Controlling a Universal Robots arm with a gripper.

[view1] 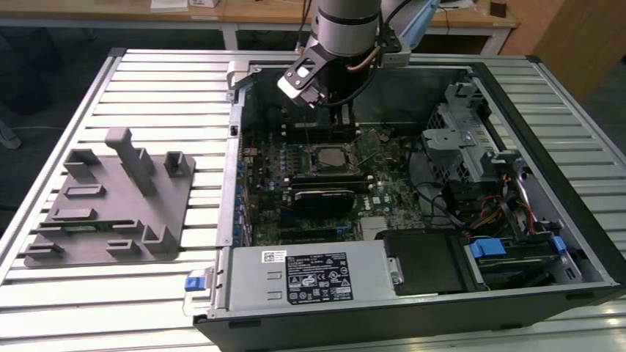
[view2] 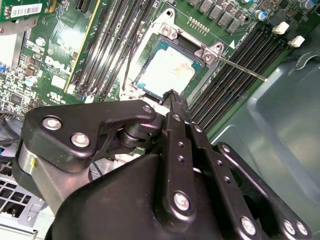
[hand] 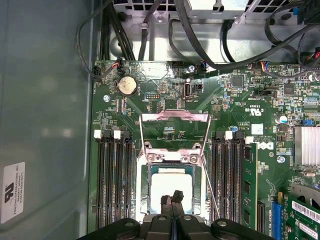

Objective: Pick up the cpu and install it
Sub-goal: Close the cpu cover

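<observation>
Hovering, my gripper (hand: 172,197) has its fingers pinched together, nothing between them. The cpu (hand: 165,182) lies flat in the open socket (hand: 143,186), just beneath my fingertips. I judge it light, stiff, slick-topped and delicate underneath; its thin opposite edges offer the hold.

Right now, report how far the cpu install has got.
Done: the cpu lies flat in the socket. In hand: nothing; the gripper hovers shut above it. Left: the retention frame stands open and its lever is unlatched.
</observation>
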